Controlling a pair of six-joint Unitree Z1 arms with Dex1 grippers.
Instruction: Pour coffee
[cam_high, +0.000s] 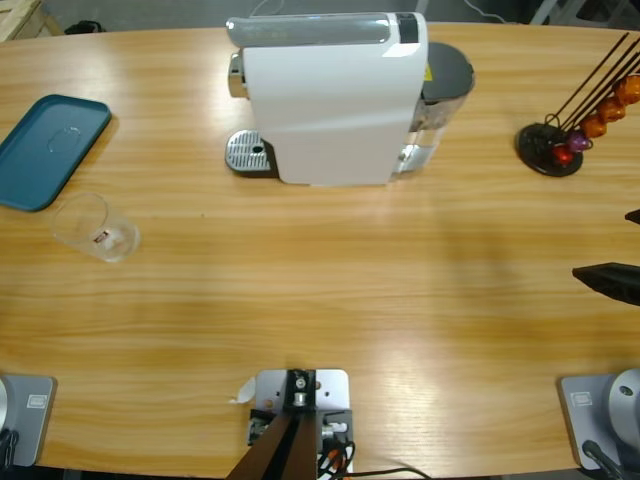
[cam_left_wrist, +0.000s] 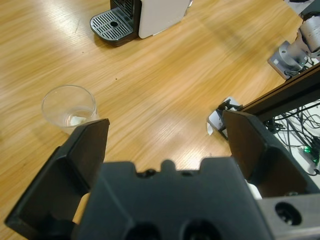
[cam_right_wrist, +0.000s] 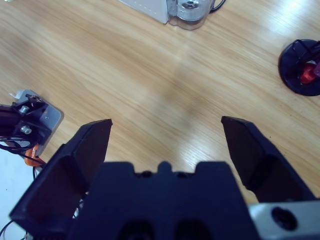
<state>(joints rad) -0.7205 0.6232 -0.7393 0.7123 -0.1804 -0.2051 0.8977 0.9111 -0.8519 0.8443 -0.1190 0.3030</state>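
A small clear tumbler (cam_high: 95, 227) stands on the wooden table at the left, beside the teal tray; no coffee shows in it or anywhere in view. Seen from the left wrist, the tumbler (cam_left_wrist: 69, 107) sits just beyond my left gripper (cam_left_wrist: 165, 122), which is open and holds nothing. My right gripper (cam_right_wrist: 166, 124) is also open and empty over bare wood. In the high view only its black jaw tips (cam_high: 605, 243) show at the right edge. The left gripper is outside the high view.
A white coffee machine (cam_high: 335, 95) stands at the back middle, its metal drip tray (cam_high: 250, 153) on its left side. A teal tray (cam_high: 48, 148) lies at the far left. A black capsule stand (cam_high: 550, 145) with orange and purple capsules is at the back right.
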